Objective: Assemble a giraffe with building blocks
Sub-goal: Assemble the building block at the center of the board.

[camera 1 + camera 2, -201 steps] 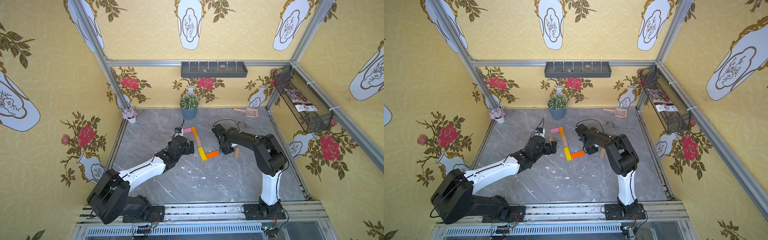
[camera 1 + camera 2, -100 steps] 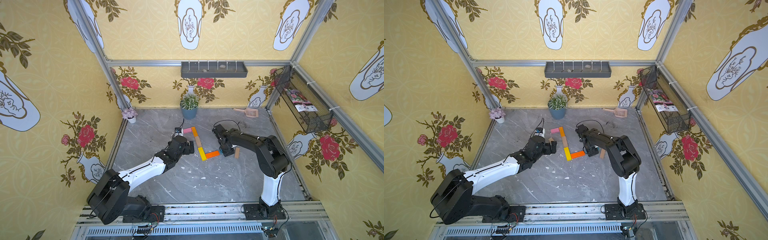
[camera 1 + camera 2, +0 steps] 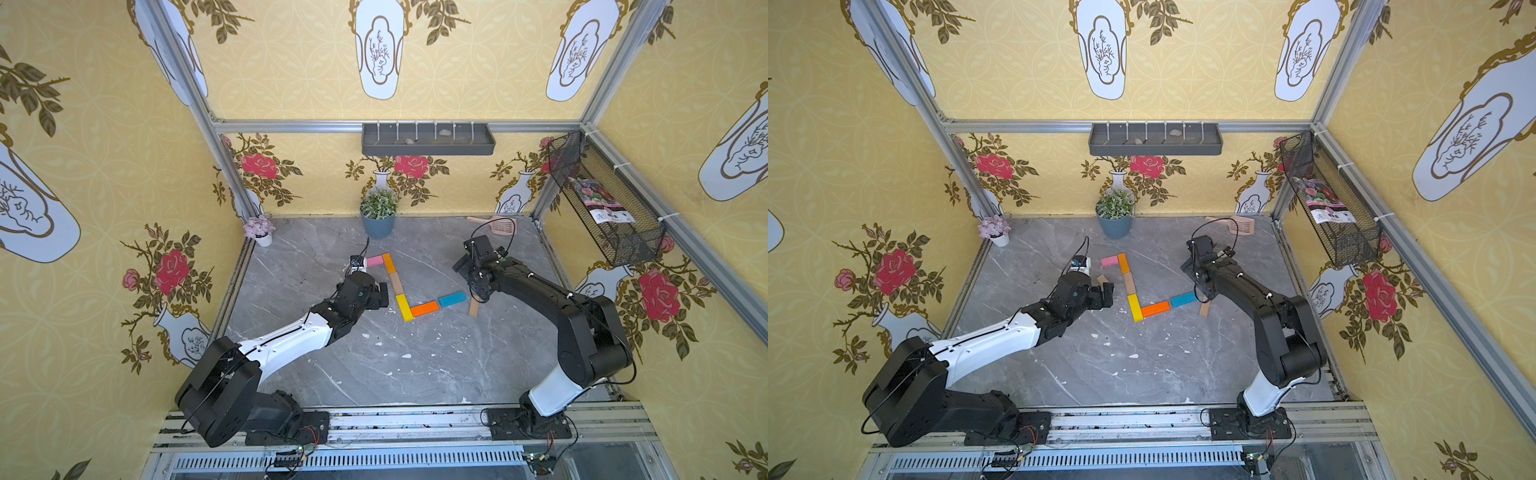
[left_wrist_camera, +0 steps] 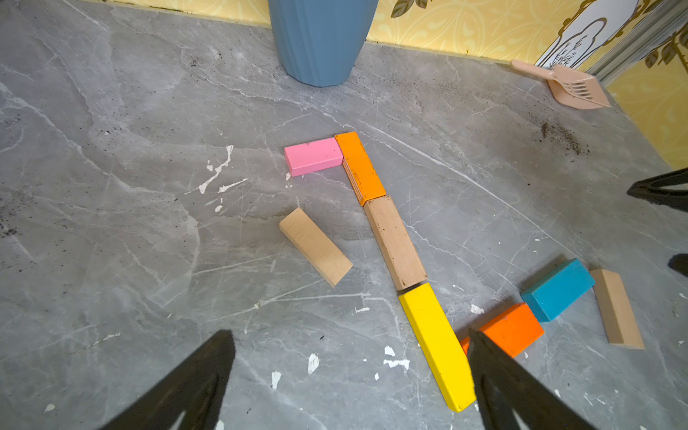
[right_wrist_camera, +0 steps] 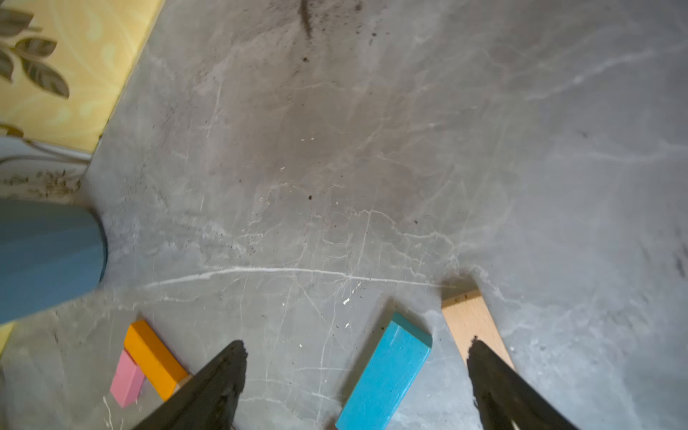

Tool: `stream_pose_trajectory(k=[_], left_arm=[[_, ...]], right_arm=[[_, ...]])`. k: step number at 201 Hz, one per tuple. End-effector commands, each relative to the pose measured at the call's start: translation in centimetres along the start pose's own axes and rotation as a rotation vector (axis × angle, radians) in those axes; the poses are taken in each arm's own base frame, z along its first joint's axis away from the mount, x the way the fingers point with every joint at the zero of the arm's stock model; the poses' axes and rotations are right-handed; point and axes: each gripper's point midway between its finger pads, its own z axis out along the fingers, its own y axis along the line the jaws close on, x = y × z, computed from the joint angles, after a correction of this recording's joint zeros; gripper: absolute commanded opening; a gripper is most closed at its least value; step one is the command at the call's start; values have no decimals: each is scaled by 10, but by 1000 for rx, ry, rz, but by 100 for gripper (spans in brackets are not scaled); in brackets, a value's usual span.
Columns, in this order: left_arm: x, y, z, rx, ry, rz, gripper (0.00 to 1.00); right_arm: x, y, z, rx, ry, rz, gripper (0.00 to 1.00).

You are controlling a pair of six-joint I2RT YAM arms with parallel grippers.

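Note:
The giraffe lies flat on the grey table: pink head (image 3: 375, 260), a neck of orange (image 3: 388, 263), tan (image 3: 396, 282) and yellow (image 3: 404, 307) blocks, then an orange (image 3: 424, 308) and a blue block (image 3: 452, 299). A tan block (image 3: 474, 307) lies at the blue one's far end. Another tan block (image 4: 315, 247) lies loose left of the neck. My left gripper (image 3: 380, 295) hovers open beside the yellow block (image 4: 435, 342), holding nothing. My right gripper (image 5: 356, 342) stands open above the blue block (image 5: 387, 372), which rests on the table.
A blue plant pot (image 3: 378, 224) stands at the back middle and a small white flower pot (image 3: 259, 230) at the back left. A peach scoop (image 3: 498, 224) lies in the back right corner. A wire basket (image 3: 602, 199) hangs on the right wall.
My right gripper has opened, let go of the blue block at the end of the orange one, and drawn back to the right. The left arm has not moved.

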Motion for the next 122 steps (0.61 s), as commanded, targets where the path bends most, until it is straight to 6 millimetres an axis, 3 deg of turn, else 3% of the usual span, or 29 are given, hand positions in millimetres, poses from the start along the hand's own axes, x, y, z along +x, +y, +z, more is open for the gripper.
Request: stream_pose_trajectory(k=[1,64,122], left_arm=[[1,-4,3,17,12,-8,99],[20,-31,19,141,111,-58,99],[13,-24,15,106,75,-36,99]], right_arm=[[0,24,-1,-154,33,-248,92],[12,29,35,-297,174,-274,97],[24,27,51,-313,225,-254,97]])
